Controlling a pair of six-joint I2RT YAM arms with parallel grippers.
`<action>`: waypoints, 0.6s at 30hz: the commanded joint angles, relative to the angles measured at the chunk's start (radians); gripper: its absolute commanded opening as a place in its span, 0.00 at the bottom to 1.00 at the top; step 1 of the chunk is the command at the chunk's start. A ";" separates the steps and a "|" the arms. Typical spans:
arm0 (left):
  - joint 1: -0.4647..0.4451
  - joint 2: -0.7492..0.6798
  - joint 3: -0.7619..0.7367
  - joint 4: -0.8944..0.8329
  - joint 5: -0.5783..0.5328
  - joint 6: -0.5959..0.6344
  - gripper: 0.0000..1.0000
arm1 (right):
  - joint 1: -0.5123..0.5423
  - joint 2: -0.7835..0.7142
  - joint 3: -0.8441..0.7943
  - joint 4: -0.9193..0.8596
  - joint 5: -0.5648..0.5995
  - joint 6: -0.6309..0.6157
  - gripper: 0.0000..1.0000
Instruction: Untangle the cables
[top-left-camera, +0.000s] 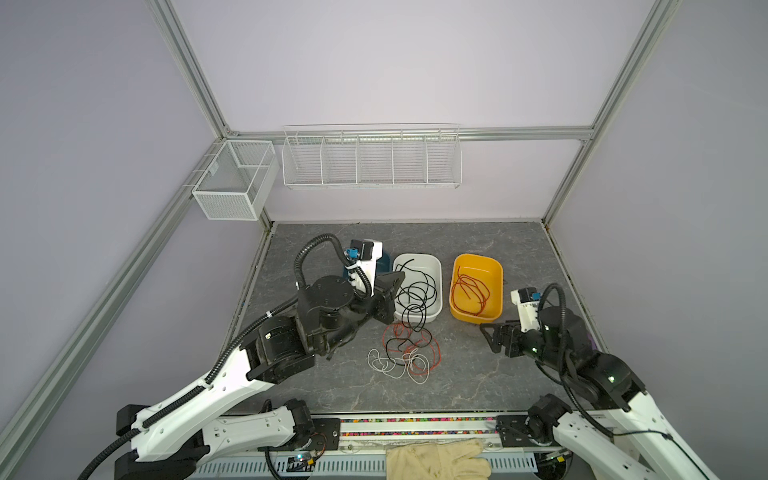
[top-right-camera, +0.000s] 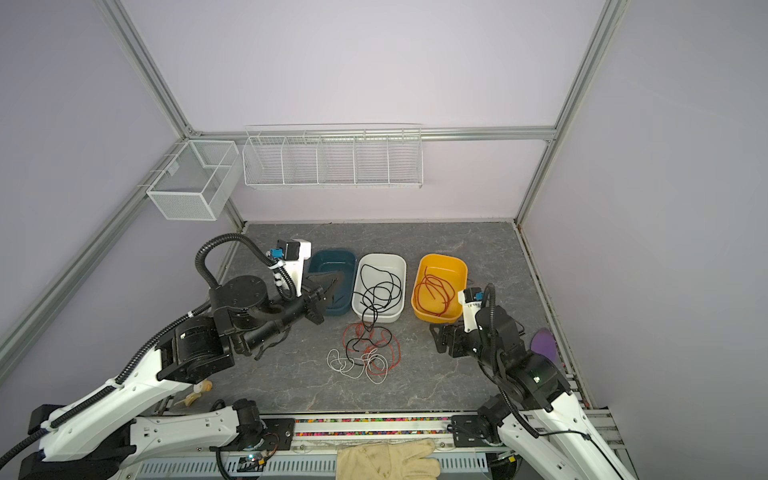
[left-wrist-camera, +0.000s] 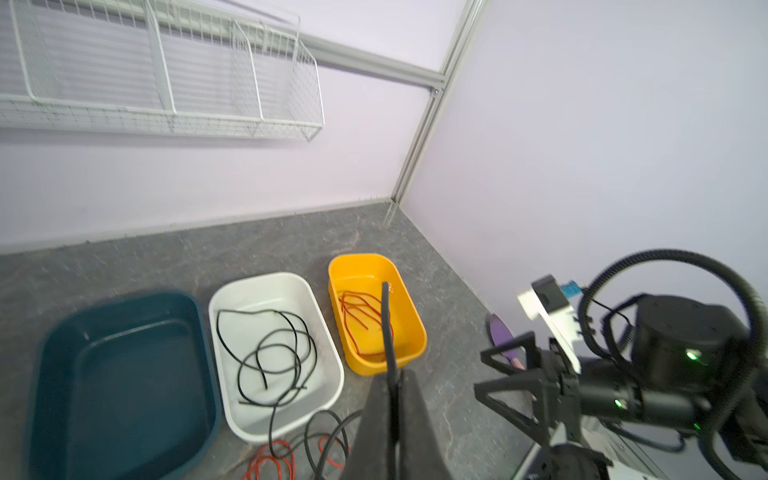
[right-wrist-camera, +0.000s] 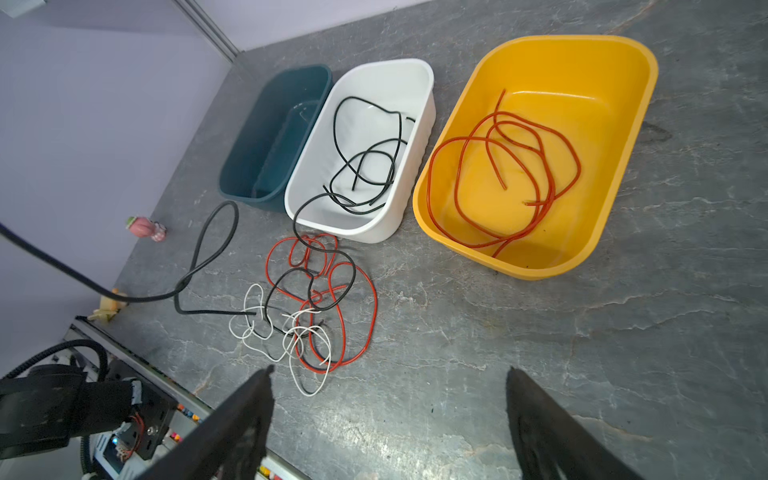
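A tangle of red, black and white cables (top-left-camera: 405, 351) (top-right-camera: 365, 353) (right-wrist-camera: 311, 307) lies on the grey table in front of the bins. One black cable (right-wrist-camera: 365, 166) sits in the white bin (top-left-camera: 437, 266) and hangs over its front rim into the tangle. A red cable (right-wrist-camera: 519, 166) is coiled in the yellow bin (top-left-camera: 497, 272). My left gripper (left-wrist-camera: 392, 374) (top-right-camera: 332, 286) hovers by the blue bin (top-right-camera: 332, 257), shut on a black cable (left-wrist-camera: 387, 316) whose end sticks up past its tips. My right gripper (right-wrist-camera: 388, 374) (top-left-camera: 492, 332) stands open and holds nothing, low over bare table right of the tangle.
White wire baskets (top-left-camera: 372, 160) hang on the back wall and another (top-left-camera: 235, 178) on the left frame. A cloth glove (top-left-camera: 436, 457) lies at the front edge. A purple object (top-right-camera: 542, 343) sits by the right wall, small toys (right-wrist-camera: 143, 227) near the left edge.
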 joint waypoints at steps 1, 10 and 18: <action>0.057 0.046 0.080 -0.077 0.041 0.101 0.00 | 0.006 -0.039 0.082 -0.140 0.034 0.009 0.88; 0.177 0.176 0.290 -0.090 0.125 0.179 0.00 | 0.004 -0.146 0.307 -0.386 0.150 -0.035 0.88; 0.280 0.282 0.386 -0.025 0.224 0.178 0.00 | 0.005 -0.288 0.221 -0.371 0.191 -0.073 0.88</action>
